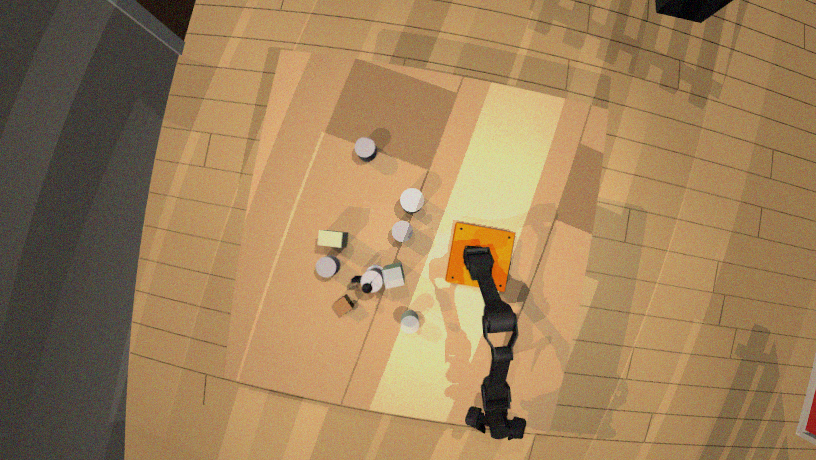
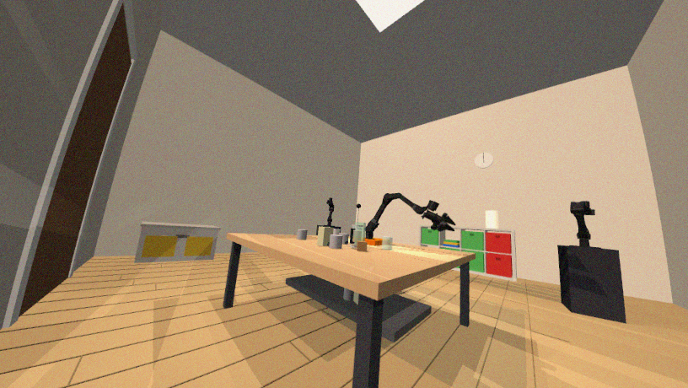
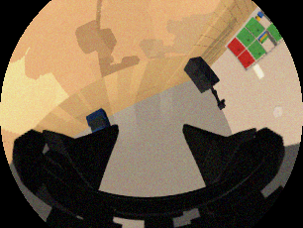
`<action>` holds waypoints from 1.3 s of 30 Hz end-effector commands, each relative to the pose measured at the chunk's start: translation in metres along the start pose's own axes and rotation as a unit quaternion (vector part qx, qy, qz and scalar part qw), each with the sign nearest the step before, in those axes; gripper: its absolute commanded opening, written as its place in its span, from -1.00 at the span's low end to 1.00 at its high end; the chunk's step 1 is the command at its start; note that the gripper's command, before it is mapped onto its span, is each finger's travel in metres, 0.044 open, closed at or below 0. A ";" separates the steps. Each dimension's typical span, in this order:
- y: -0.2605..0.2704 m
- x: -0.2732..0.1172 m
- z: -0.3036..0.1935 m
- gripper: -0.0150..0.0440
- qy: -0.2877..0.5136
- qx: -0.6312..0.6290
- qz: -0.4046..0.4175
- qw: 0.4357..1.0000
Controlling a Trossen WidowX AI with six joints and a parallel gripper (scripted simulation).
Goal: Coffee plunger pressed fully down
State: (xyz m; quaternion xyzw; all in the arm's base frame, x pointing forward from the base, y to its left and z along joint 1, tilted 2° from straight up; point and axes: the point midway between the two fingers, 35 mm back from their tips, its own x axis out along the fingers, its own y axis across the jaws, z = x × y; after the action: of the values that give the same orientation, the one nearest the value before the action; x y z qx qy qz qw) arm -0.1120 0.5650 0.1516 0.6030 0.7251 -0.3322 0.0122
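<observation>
The coffee press (image 1: 374, 278) stands upright on the wooden table (image 1: 297, 342) (image 2: 308, 255), with its black handle on the left in the top view. Its black plunger knob (image 1: 366, 288) (image 2: 358, 206) stands well above the lid on a thin rod, so the plunger is up. Its body is partly hidden among other objects in the exterior view. My gripper (image 1: 496, 425) (image 2: 452, 223) (image 3: 151, 128) is open and empty, in the air by the table edge, far to the right of the press in the top view. The press is not in the wrist view.
A pale green box (image 1: 393, 276) stands close beside the press. A small brown box (image 1: 342, 306), a yellowish box (image 1: 331, 238), a grey cylinder (image 1: 326, 266) and a pale cylinder (image 1: 409, 321) stand around it. More cylinders stand farther back. The arm is mounted on an orange plate (image 1: 461, 242).
</observation>
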 end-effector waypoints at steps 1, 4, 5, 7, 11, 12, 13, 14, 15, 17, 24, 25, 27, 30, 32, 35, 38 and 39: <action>0.002 -0.001 -0.002 0.95 0.001 0.006 0.002 1.000; 0.020 -0.014 -0.019 1.00 0.013 0.057 0.022 0.998; 0.029 -0.022 -0.028 1.00 0.021 0.085 0.031 0.996; 0.053 -0.041 -0.048 1.00 0.039 0.152 0.054 0.986; 0.098 -0.085 -0.083 1.00 0.086 0.285 0.098 0.950; 0.109 -0.098 -0.091 1.00 0.100 0.319 0.106 0.937; 0.120 -0.111 -0.098 1.00 0.114 0.352 0.114 0.922; 0.131 -0.124 -0.105 1.00 0.128 0.385 0.122 0.906; 0.141 -0.137 -0.111 1.00 0.143 0.417 0.128 0.888; 0.161 -0.167 -0.122 1.00 0.176 0.480 0.139 0.848; 0.216 -0.273 -0.140 1.00 0.296 0.657 0.155 0.676; 0.223 -0.290 -0.141 1.00 0.315 0.680 0.152 0.644; 0.233 -0.321 -0.141 1.00 0.350 0.719 0.143 0.583; 0.245 -0.365 -0.137 1.00 0.402 0.765 0.124 0.488; 0.250 -0.394 -0.133 1.00 0.434 0.789 0.107 0.422; 0.255 -0.437 -0.124 1.00 0.481 0.813 0.074 0.321; 0.256 -0.477 -0.110 1.00 0.523 0.824 0.033 0.217; 0.255 -0.490 -0.106 1.00 0.536 0.824 0.018 0.182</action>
State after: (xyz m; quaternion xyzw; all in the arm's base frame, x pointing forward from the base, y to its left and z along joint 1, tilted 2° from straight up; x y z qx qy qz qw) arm 0.2797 0.2661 0.3121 0.4239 -0.0671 -0.4108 -0.8044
